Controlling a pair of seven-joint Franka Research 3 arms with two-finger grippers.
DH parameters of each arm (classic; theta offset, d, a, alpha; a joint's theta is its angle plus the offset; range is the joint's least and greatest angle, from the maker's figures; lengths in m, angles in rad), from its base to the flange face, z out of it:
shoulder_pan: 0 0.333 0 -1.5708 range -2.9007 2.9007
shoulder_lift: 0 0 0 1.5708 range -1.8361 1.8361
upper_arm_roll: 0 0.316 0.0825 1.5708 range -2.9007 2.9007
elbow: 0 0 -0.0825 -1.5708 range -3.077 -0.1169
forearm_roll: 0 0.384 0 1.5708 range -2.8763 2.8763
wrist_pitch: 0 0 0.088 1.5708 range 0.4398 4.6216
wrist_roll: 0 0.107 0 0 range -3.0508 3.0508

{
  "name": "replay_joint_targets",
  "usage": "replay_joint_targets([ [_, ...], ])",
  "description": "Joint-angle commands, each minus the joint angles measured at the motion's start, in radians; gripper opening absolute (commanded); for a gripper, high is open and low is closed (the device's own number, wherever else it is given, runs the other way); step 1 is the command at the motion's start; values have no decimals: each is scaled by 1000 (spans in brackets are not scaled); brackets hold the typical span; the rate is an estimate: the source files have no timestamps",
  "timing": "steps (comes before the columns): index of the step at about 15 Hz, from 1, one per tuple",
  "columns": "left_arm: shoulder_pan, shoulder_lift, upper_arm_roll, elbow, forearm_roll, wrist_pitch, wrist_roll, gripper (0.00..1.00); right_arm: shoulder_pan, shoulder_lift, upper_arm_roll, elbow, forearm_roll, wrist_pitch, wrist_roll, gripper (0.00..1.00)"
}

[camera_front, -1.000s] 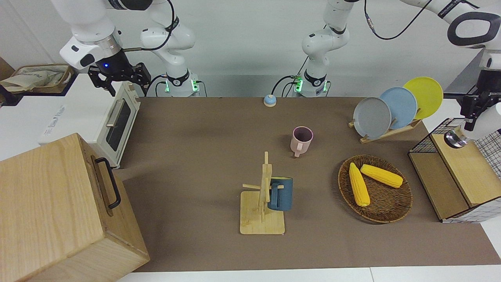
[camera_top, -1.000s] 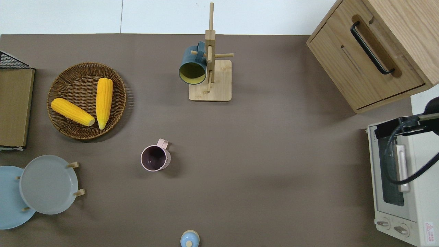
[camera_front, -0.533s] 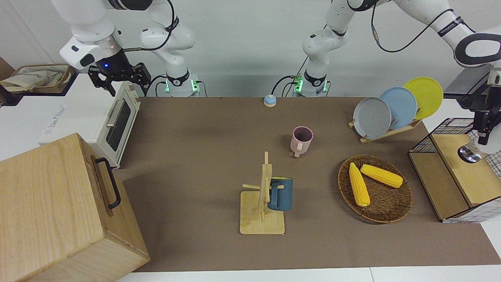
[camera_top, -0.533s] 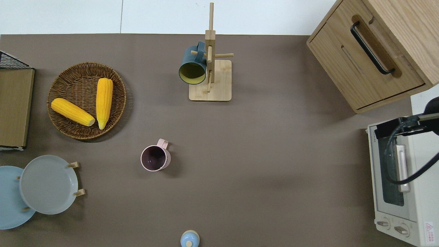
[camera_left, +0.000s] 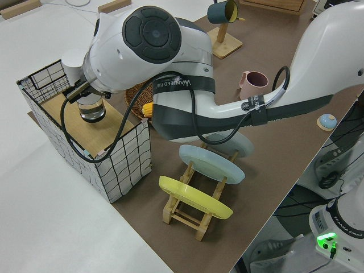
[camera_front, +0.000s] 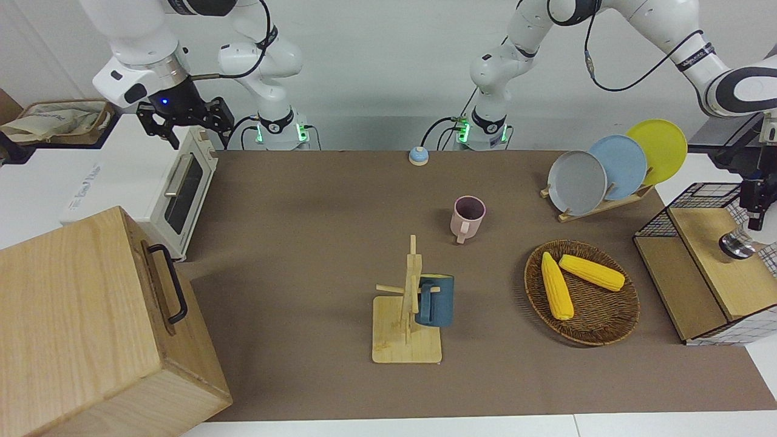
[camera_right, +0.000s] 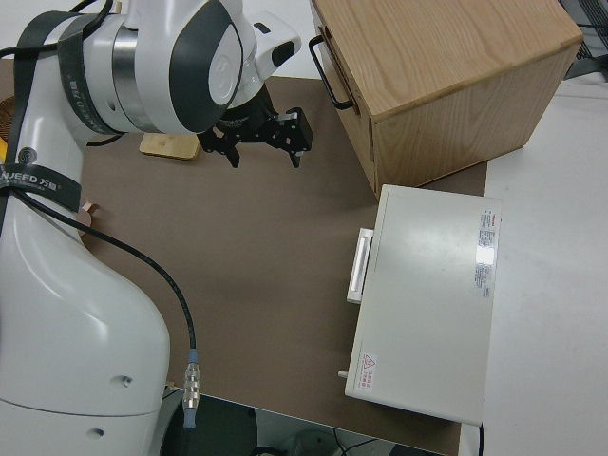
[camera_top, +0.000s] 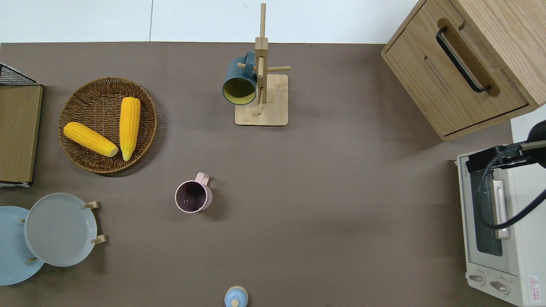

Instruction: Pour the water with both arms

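My left gripper [camera_front: 756,209] is at the left arm's end of the table, over the wooden shelf [camera_front: 710,261] of the wire rack [camera_left: 85,153]. It is shut on a white bottle with a shiny metal end [camera_front: 736,246]. That metal end [camera_left: 91,108] hangs just above or on the shelf; I cannot tell which. The wrist hides most of the bottle. A pink cup [camera_front: 468,217] stands upright mid-table [camera_top: 193,197], apart from both grippers. The right arm is parked, its gripper [camera_front: 182,121] open and empty [camera_right: 264,147].
A blue mug [camera_top: 239,83] hangs on a wooden mug tree [camera_top: 261,98]. A wicker basket [camera_top: 81,157] holds two corn cobs. There is a plate rack [camera_front: 607,203] by the wire rack. A toaster oven [camera_top: 524,260] and a wooden cabinet [camera_top: 503,64] stand at the right arm's end. A blue bell [camera_front: 418,156] is near the arm bases.
The left gripper has carried the bottle outward toward the left arm's end of the table and lower over the shelf. The right arm and the cup have not moved.
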Motion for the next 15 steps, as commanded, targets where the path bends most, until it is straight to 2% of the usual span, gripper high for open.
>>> replay_joint_targets([
  [1,8,31,-10,33,-47,45,53,0,-2,-12,-1,-12,19,0,-15,992],
  [5,9,55,-10,31,-122,55,133,10,-3,-12,-2,-12,19,-1,-15,992],
  [6,11,62,-10,31,-130,55,138,84,-3,-12,-1,-12,19,-1,-15,992],
  [8,8,63,-10,31,-130,57,138,370,-3,-12,-1,-12,19,-1,-15,992],
  [9,8,66,-10,31,-128,57,138,616,-2,-12,-1,-12,19,-1,-15,992],
  [10,9,69,-8,31,-127,57,138,681,-2,-12,-1,-12,19,-1,-15,992],
  [11,9,69,-10,31,-127,58,138,878,-3,-12,-1,-12,19,-1,-15,992],
  [12,9,69,-8,33,-127,58,138,996,-2,-12,-2,-12,19,-1,-15,992],
  [15,9,66,-8,44,-116,55,116,1000,-2,-12,-1,-12,19,-1,-15,992],
])
